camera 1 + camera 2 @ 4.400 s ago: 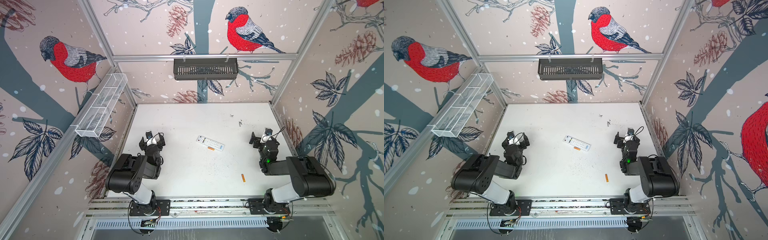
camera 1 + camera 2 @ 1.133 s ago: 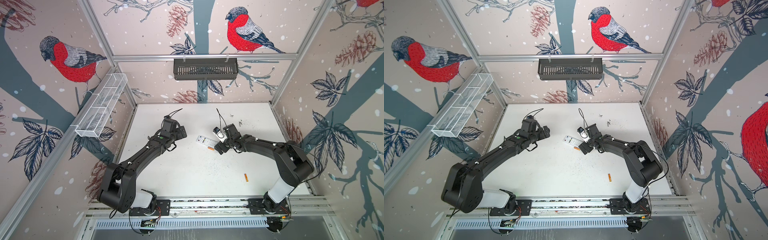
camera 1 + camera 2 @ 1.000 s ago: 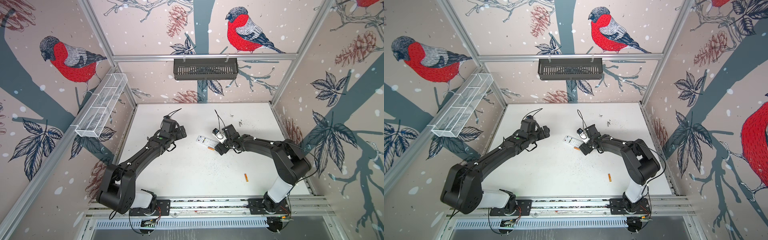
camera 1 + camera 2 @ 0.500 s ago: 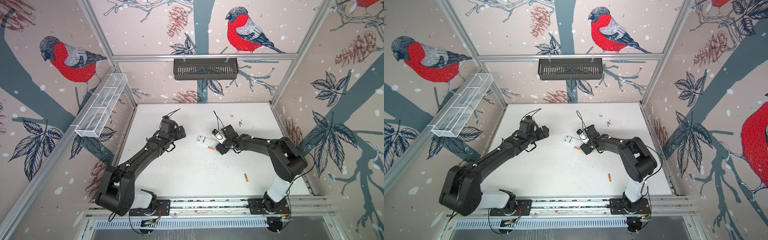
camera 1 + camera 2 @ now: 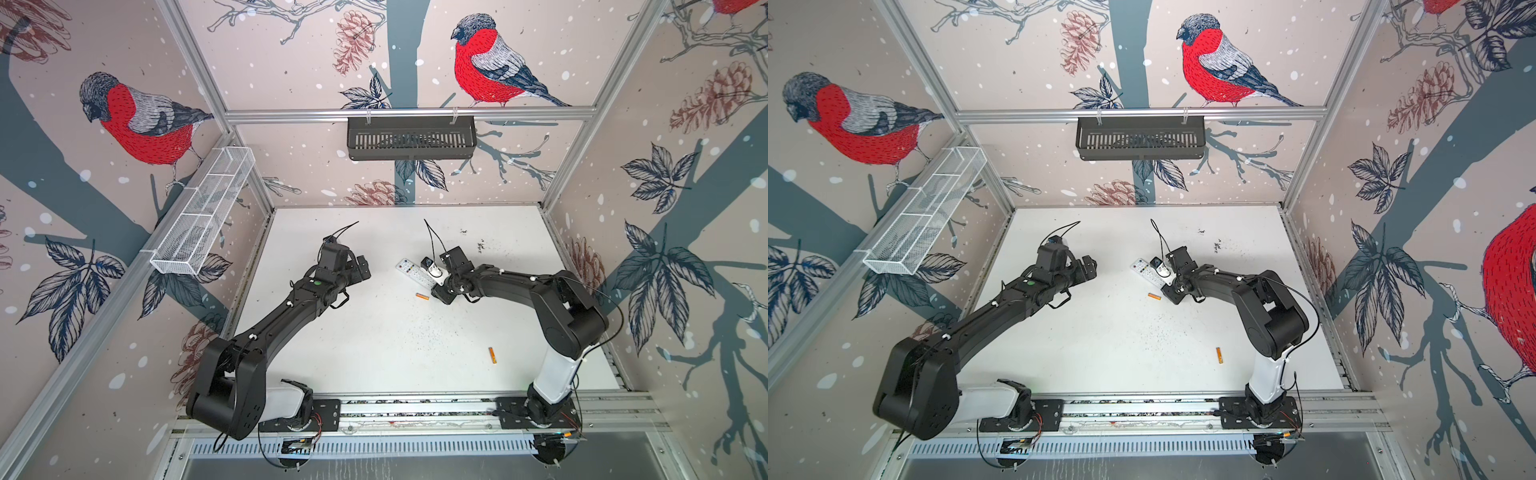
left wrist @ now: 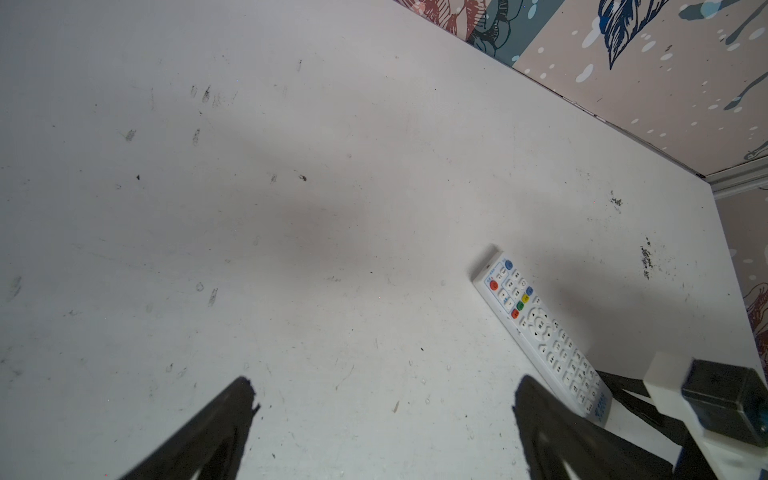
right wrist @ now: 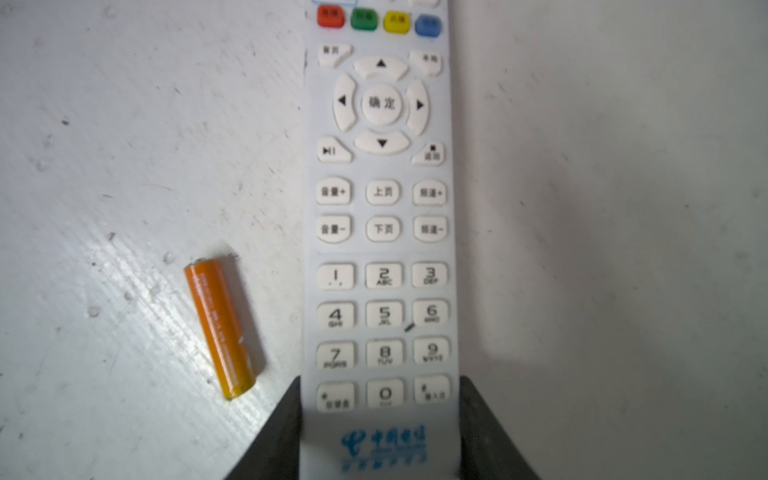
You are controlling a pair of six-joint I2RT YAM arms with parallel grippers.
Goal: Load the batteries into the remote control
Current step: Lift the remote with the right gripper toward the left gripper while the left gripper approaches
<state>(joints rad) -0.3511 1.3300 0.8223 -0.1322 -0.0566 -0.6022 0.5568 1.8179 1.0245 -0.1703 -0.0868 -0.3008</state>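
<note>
A white mesh basket (image 5: pixel 199 224) hangs on the left wall, and a black slotted basket (image 5: pixel 411 137) hangs on the rear rail. On the left of the white table (image 5: pixel 374 353), the left gripper (image 5: pixel 361 268) (image 5: pixel 1090 266) hovers with its jaws spread wide and nothing between them. In its wrist view the two dark fingertips stand far apart over bare tabletop (image 6: pixel 384 395), and the gripper points toward the remote without touching it.

The remote control (image 5: pixel 411 272) (image 5: pixel 1144 268) (image 6: pixel 540 328) lies near the middle of the table, button side up. Its coloured keys are at the end nearer the left arm and its blue logo at the end nearer the right arm. Just beside it, on the side toward the front rail, an orange battery (image 5: pixel 422 295) (image 5: pixel 1154 296) (image 7: pixel 220 328) lies flat on the table, close to the remote but apart from it.

The right gripper (image 5: pixel 434 284) (image 5: pixel 1163 284) (image 7: pixel 380 415) sits at the logo end of the remote. In its wrist view the two black fingers (image 7: pixel 282 432) press against both long edges of the white body, just below the bottom row of number keys, so it grips the remote across its width.

Farther right and toward the front, well apart from the rest, the other battery (image 5: pixel 492 355) (image 5: pixel 1219 355) lies alone on the table near the right arm's base.
</note>
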